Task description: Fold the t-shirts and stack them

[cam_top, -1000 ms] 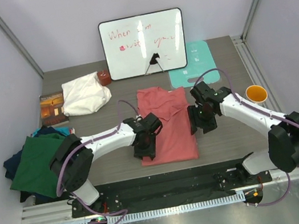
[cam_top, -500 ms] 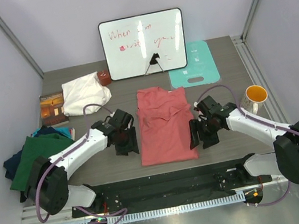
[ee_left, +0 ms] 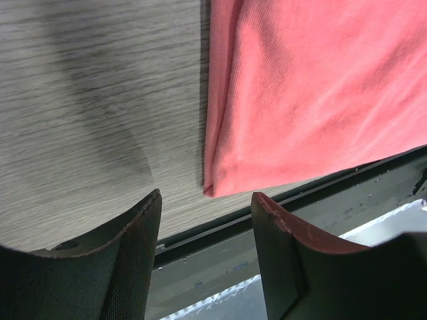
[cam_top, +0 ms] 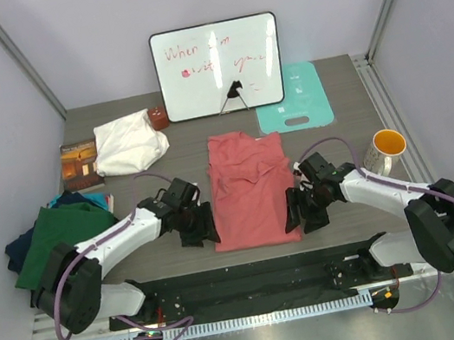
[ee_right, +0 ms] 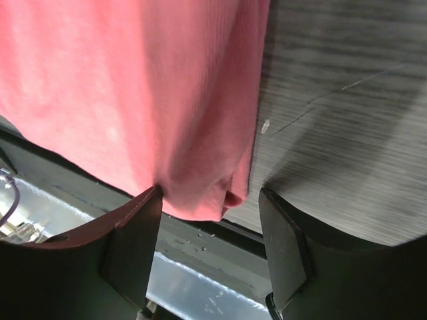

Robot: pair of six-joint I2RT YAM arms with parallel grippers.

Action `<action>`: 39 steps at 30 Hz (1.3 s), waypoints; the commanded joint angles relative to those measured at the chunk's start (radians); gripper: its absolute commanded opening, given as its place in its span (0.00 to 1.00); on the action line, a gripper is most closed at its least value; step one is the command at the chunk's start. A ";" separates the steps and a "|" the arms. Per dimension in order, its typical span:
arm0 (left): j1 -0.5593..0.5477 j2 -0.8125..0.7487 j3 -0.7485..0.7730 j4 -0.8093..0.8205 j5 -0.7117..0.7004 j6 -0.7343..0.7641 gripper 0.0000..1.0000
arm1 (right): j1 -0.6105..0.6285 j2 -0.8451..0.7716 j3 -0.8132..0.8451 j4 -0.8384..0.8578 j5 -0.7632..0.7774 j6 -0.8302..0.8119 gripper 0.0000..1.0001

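- Where the overhead camera looks down on the table (cam_top: 349,113), the salmon-pink t-shirt (cam_top: 250,188) lies flat at the centre, folded into a tall rectangle with its near edge at the table's near edge.
- The left gripper (cam_top: 200,226) sits just beside the shirt's near-left corner. The right gripper (cam_top: 297,210) sits just beside the near-right corner.
- The dark green t-shirt (cam_top: 59,239) lies on the navy t-shirts (cam_top: 17,251) in a loose pile at the table's left edge, right beside the left arm.
- At the far side stand a whiteboard (cam_top: 218,66), a pale-teal mat (cam_top: 292,97), a white cloth (cam_top: 128,143) and a book (cam_top: 80,163). A mug (cam_top: 386,148) stands to the right.
- In the left wrist view, the left gripper (ee_left: 205,203) has its jaws moderately wide and holds nothing. The shirt's (ee_left: 313,87) folded corner lies on the wood grain (ee_left: 100,100), in line with the gap.
- In the right wrist view, the right gripper (ee_right: 211,193) also has its jaws moderately wide. The shirt's (ee_right: 133,80) bunched corner shows in the gap between the fingers and is not pinched. Bare table (ee_right: 347,100) shows beside it.
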 commanded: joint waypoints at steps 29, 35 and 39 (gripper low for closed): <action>0.012 0.115 -0.112 0.184 0.055 -0.034 0.15 | 0.047 0.069 -0.129 0.122 -0.036 0.041 0.17; 0.012 0.089 -0.068 0.109 0.038 -0.020 0.00 | 0.049 0.020 -0.088 0.079 -0.069 0.056 0.01; 0.012 0.026 0.004 0.047 0.007 -0.008 0.00 | 0.047 -0.055 -0.002 0.011 -0.062 0.068 0.01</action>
